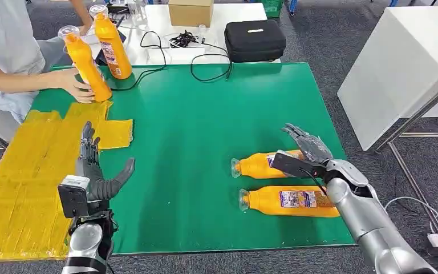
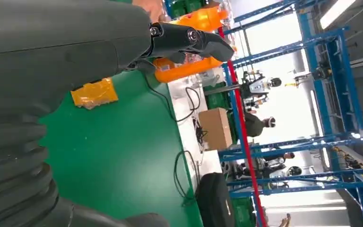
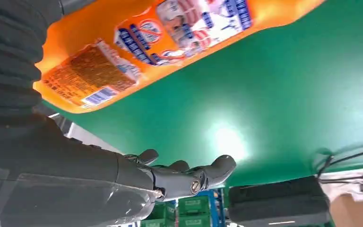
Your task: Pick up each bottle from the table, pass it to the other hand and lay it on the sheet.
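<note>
Two orange bottles lie on their sides on the right of the green mat [image 1: 205, 125]: a far bottle [image 1: 258, 165] and a near bottle [image 1: 291, 201]. My right hand [image 1: 305, 151] hovers open over the far bottle's base end; in the right wrist view its fingers [image 3: 189, 178] are spread apart from the bottle [image 3: 170, 42]. My left hand [image 1: 94, 168] is open with nothing in it, at the edge of the yellow sheet [image 1: 28, 177]. Two more orange bottles stand upright at the back left, one [image 1: 85, 60] steadied by a person's hand, the other [image 1: 113, 43] beside it.
A person [image 1: 5, 51] sits at the table's left rear corner. Behind the mat are a black case [image 1: 255, 40], a cardboard box [image 1: 190, 11] and loose cables [image 1: 205, 57]. A white table [image 1: 399, 63] stands to the right.
</note>
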